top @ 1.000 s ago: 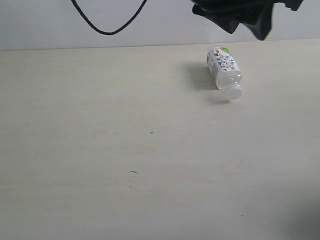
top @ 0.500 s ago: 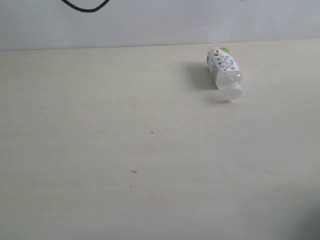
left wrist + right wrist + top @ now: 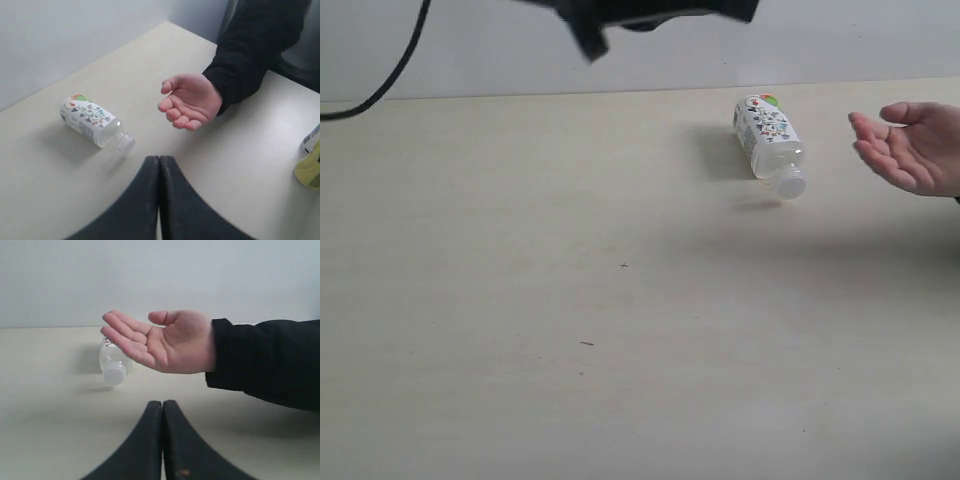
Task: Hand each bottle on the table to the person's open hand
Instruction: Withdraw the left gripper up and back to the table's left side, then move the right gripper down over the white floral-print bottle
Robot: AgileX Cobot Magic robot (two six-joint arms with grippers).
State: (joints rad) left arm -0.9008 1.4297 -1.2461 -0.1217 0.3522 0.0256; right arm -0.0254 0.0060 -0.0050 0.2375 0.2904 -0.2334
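A pale beige, matte table (image 3: pixel 520 300) is seen, marked by a few tiny dark specks and backed by a plain grey wall (image 3: pixel 840 45). The left gripper (image 3: pixel 160 165) and right gripper (image 3: pixel 162 410) are both pressed together, with nothing held. The whitish bottle (image 3: pixel 767 138) is laid on its side beyond both sets of fingertips, apart from them. The person's open hand (image 3: pixel 910 148) is held near its capped end.

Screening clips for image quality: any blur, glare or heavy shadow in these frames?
Exterior view: the robot arm at the top edge is motion-blurred; the whitish bottle is sharp, casting a soft shadow. Left wrist view: the left pincer is out of focus, the open hand clear. No glare on the table in either.
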